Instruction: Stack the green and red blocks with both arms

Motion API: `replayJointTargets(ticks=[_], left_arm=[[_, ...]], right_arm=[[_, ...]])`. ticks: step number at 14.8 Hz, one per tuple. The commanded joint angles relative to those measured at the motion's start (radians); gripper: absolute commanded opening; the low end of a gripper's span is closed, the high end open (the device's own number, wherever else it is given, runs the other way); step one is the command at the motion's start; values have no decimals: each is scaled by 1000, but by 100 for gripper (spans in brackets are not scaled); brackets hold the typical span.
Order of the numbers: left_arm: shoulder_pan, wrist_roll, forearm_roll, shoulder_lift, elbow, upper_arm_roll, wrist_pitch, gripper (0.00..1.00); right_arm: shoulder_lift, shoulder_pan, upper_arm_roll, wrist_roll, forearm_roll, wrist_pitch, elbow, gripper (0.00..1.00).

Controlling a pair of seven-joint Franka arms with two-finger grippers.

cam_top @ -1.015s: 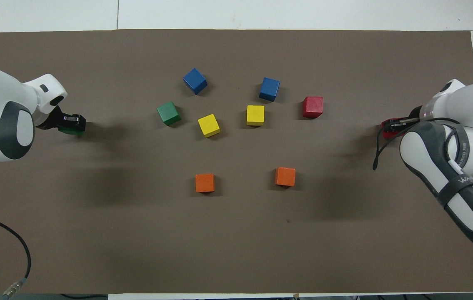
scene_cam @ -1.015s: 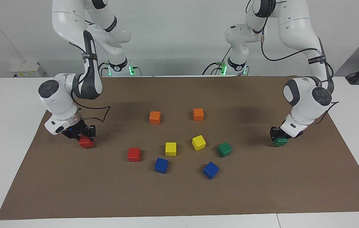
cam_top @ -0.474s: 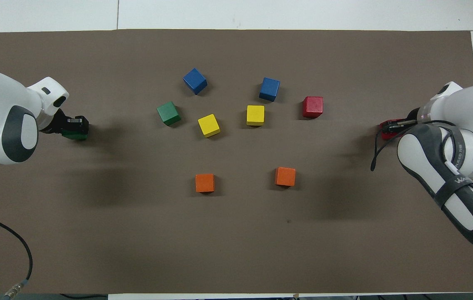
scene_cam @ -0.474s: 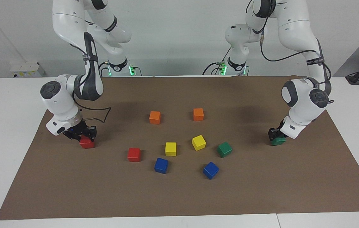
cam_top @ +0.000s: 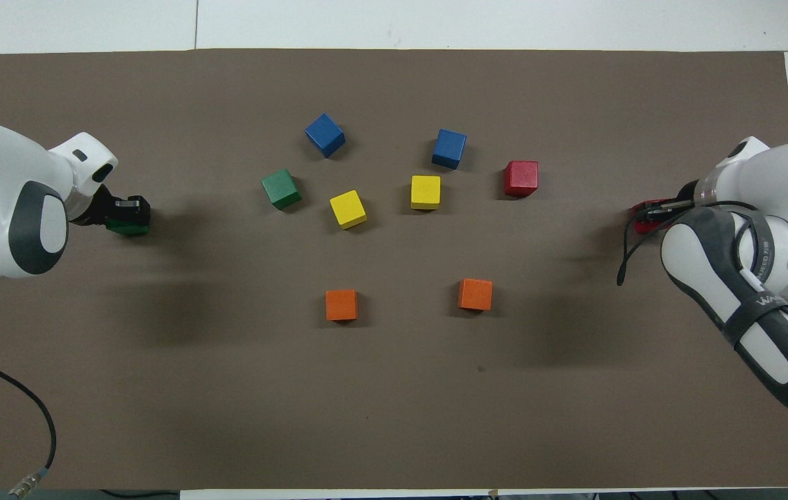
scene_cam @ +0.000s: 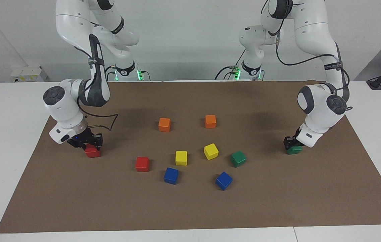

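Two grippers are down at the brown mat [scene_cam: 190, 208], one at each end of the table. Left gripper [scene_cam: 291, 145], at the left arm's end, is clamped on a green block [scene_cam: 294, 150]; in the facing view the block sits at or just above the mat surface, and contact with the mat cannot be confirmed. Right gripper [scene_cam: 89, 144], at the right arm's end, is clamped on a red block [scene_cam: 92, 153], likewise low at the mat.

Remaining task items lie loose in the middle cluster. Second green block [scene_cam: 238, 158] rests on the mat toward the left arm's end, just beside one yellow cube [scene_cam: 210, 151]. Second red block [scene_cam: 142, 164] rests toward the right arm's end, near the other yellow cube [scene_cam: 181, 158].

Two blue cubes [scene_cam: 171, 175] [scene_cam: 223, 180] lie farther from the robots than the yellow pair. Two orange cubes [scene_cam: 164, 124] [scene_cam: 210, 121] lie nearer to the robots, well apart from each other. No block stands on another.
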Motion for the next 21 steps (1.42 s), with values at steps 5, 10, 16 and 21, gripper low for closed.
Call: replayJointTargets(ticks=[5, 10, 16, 21], left_arm=[[10, -2, -10, -14, 18, -7, 5, 100], [-74, -199, -21, -3, 151, -13, -84, 100], [-261, -560, -71, 17, 228, -8, -87, 100], [-352, -677, -61, 101, 335, -5, -121, 100]], right_arm=[[6, -9, 10, -20, -6, 44, -12, 11], [16, -14, 10, -24, -6, 18, 36, 100], [39, 67, 15, 88, -9, -277, 332, 100], [117, 217, 17, 267, -94, -380, 482, 98]])
